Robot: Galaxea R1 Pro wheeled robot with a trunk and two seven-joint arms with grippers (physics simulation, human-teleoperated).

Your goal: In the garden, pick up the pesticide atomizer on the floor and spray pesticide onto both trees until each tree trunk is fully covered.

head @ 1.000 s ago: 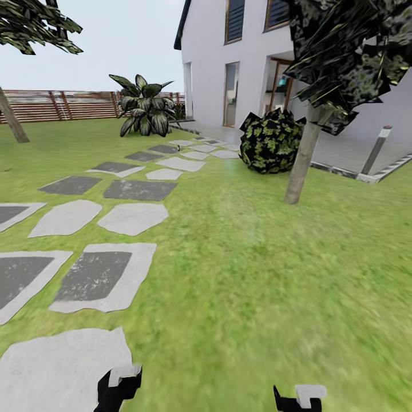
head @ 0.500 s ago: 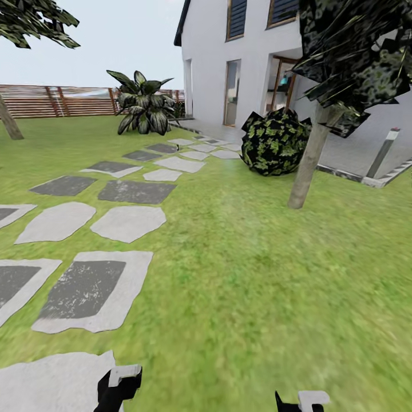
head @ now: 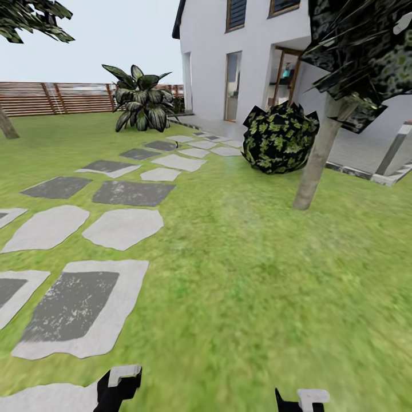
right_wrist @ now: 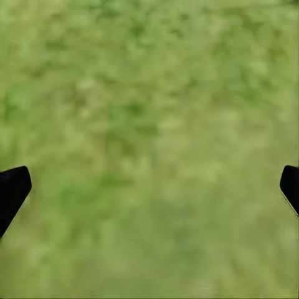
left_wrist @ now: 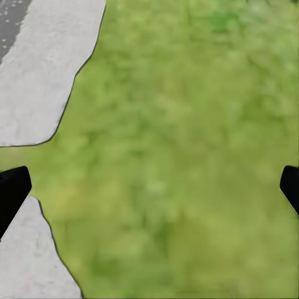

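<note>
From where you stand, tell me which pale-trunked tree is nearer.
The tree at the right, beside the round bush by the house. The other tree stands far off at the left, against the fence.

- Green grass floor (head: 257,274) spreads across the garden.
- Grey and pale flat stepping stones (head: 123,228) lie set into it, running toward the white house (some dark-centred).
- A round dark-green bush (head: 279,138) sits on it beside a pale mottled tree trunk (head: 317,157).
</note>
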